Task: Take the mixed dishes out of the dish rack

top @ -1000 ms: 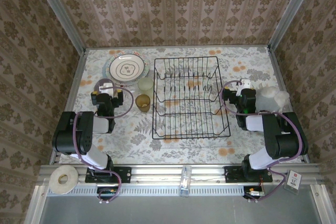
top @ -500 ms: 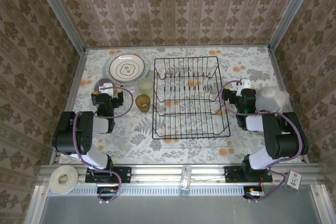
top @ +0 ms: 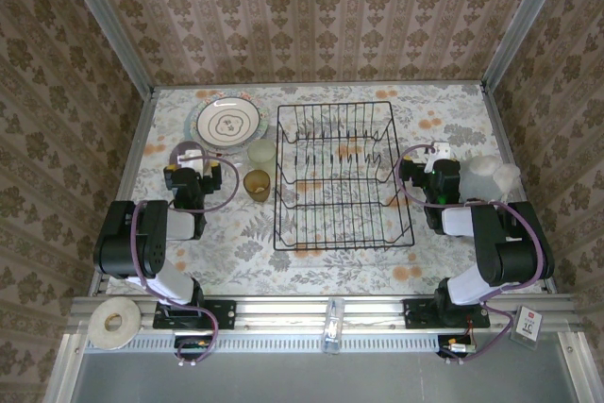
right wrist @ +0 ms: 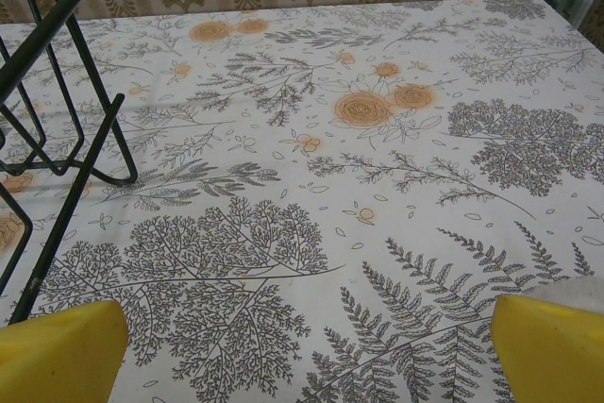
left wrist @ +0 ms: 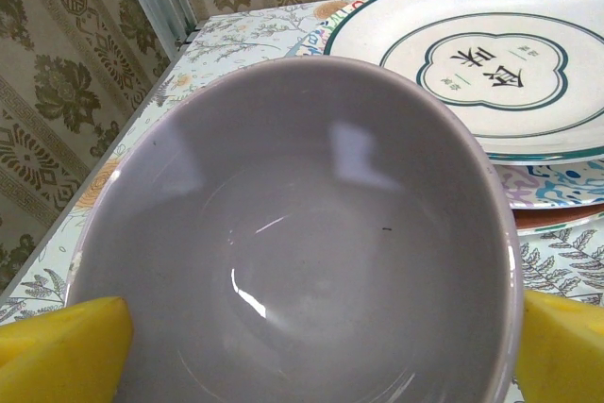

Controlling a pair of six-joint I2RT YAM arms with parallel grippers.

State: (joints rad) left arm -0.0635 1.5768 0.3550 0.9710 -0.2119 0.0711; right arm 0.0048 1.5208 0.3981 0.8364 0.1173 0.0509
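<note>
Nothing has moved: left hand stands wide open astride the evidently released lilac round bowl, right hand wide open, empty.

Black wire dish rack. Plain lilac-grey bowl. White plate, teal-outlined quatrefoil centre. Amber-brown cup; pale-green cup. Cream tabletop: grey ferns, orange flowers. Yellow fingers on left pincer.

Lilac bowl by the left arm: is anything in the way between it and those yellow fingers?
Nothing visible is. The round lilac bowl sits directly between the left arm's open yellow fingers, one at each side of its rim; contact cannot be told. The patterned white plate lies beyond it, not between.
</note>
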